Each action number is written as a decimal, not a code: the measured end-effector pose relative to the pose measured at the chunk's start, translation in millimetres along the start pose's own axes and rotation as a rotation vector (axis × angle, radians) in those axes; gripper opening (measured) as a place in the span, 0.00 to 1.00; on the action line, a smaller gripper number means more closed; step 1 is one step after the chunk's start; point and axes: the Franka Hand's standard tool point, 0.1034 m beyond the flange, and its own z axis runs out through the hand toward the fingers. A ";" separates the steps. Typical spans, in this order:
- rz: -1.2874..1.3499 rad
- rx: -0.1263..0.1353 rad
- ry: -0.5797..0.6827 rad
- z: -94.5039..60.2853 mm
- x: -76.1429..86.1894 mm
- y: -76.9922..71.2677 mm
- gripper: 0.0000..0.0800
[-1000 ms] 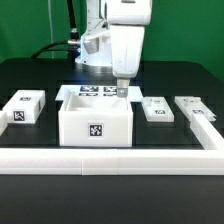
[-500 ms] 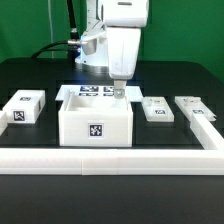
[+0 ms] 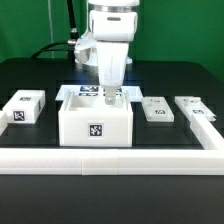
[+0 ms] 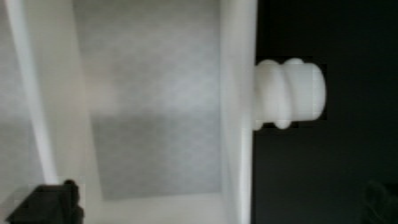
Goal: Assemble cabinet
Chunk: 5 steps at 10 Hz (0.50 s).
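Observation:
The cabinet (image 3: 95,122) is a white open-topped box with a tag on its front, standing in the middle of the black table. My gripper (image 3: 110,97) hangs over its back wall, fingers pointing down. In the wrist view the cabinet's pale inside (image 4: 143,100) fills most of the frame, and its thin wall (image 4: 237,100) runs between my fingers. A round ribbed white knob (image 4: 290,93) sticks out from the outer side of that wall. The gripper (image 4: 217,205) is open. One dark finger (image 4: 50,205) is over the inside and the other is at the frame's edge over the dark table.
The marker board (image 3: 84,90) lies just behind the cabinet. A small white tagged block (image 3: 24,106) sits at the exterior view's left. Two white tagged panels (image 3: 155,108) (image 3: 197,109) lie at the right. A long white rail (image 3: 110,158) runs along the front.
The arm has moved toward the exterior view's left and a little lower, from beside the cabinet's back right corner to over its back wall. The cabinet and loose parts have not moved.

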 end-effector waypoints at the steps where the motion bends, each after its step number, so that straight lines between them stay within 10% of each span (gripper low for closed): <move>1: 0.000 -0.008 0.002 0.3 1.4 1.9 1.00; 5: 0.008 -0.048 0.010 1.5 2.1 6.6 1.00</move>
